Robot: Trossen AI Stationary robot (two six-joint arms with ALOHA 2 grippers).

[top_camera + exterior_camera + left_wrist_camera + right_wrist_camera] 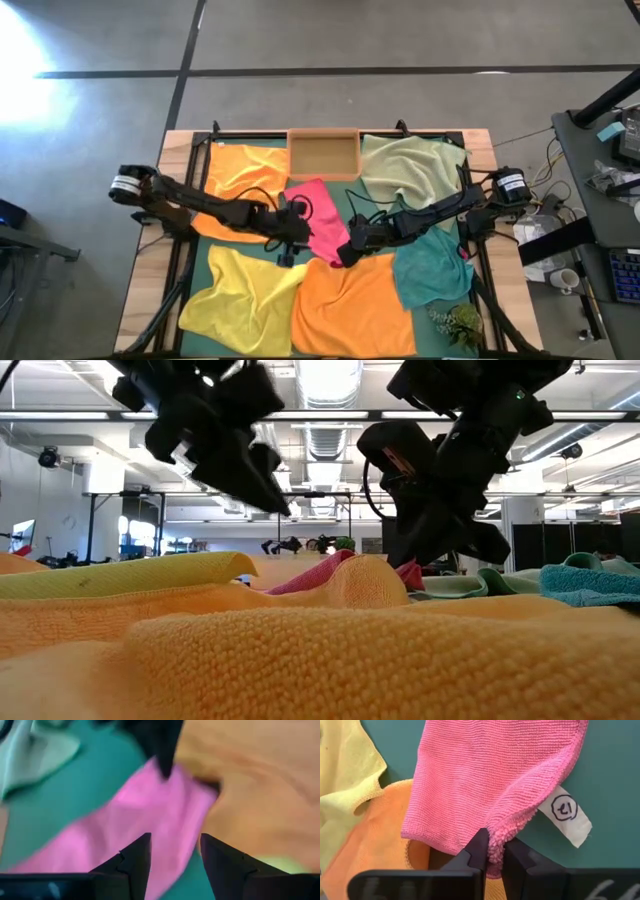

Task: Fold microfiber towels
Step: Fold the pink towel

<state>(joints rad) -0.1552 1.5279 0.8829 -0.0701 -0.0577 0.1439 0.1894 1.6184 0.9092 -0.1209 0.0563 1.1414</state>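
A hot pink towel [318, 215] lies as a narrow strip in the middle of the dark green mat [200, 245], between the other towels. My right gripper [492, 852] is shut on its near end, beside a white tag [566, 815]. It shows in the high view [345, 254] and the low view [470, 545]. My left gripper [175, 845] hangs open just left of the strip, above the mat, with nothing between its fingers; it also shows in the high view [298, 238] and the low view [275, 500]. My right gripper pinches the pink towel's near corner [495, 837] between its two fingers, where the hem bunches up next to the tag. The fingers slant down from the table's right. The remainder of the towel runs away from them toward the far side, lying on the mat.
Around the pink towel lie an orange one [245, 170] at the far left, a pale green one [405, 165] at the far right, a yellow [240, 295], a second orange [350, 305] and a teal [435, 265] along the near side. A wooden tray [322, 132] stands at the far edge.
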